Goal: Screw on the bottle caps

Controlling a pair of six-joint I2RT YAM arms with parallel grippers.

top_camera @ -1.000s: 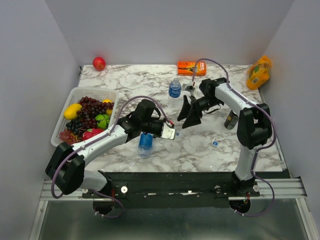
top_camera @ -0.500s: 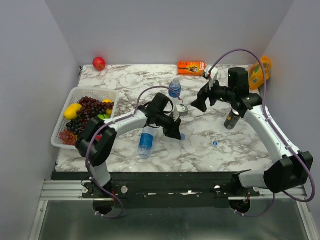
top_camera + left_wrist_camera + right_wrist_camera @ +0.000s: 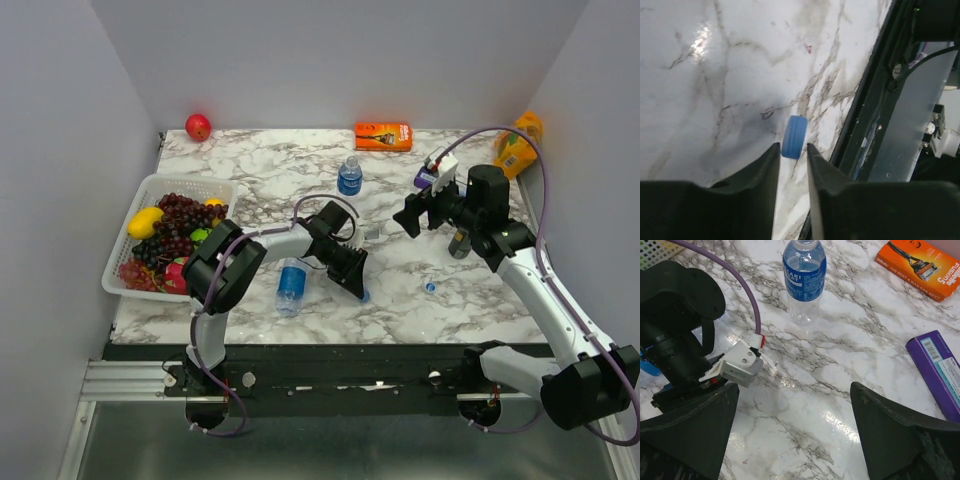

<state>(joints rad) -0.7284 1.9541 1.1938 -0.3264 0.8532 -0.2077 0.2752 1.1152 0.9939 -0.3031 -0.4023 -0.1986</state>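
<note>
From above, our left hand (image 3: 357, 288) is down at the table (image 3: 300, 160) with a cap (image 3: 365, 297) at its tips. The lying bottle (image 3: 291, 285) is just left of it, the upright bottle (image 3: 349, 177) well beyond, and a second cap (image 3: 429, 287) off to its right. The right hand (image 3: 408, 215) hangs spread and empty. We judge the cap is still to be gripped; next it needs carrying to a neck and seating square.

The left wrist alone shows the fingers (image 3: 760, 185) parted at the cap, edge-on.

The right wrist shows the upright bottle straight ahead of that hand.

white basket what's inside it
Dark grapes, a yellow fruit, a green fruit and a red one. The left arm covers the basket's near right corner, so anything there is hidden.
</note>
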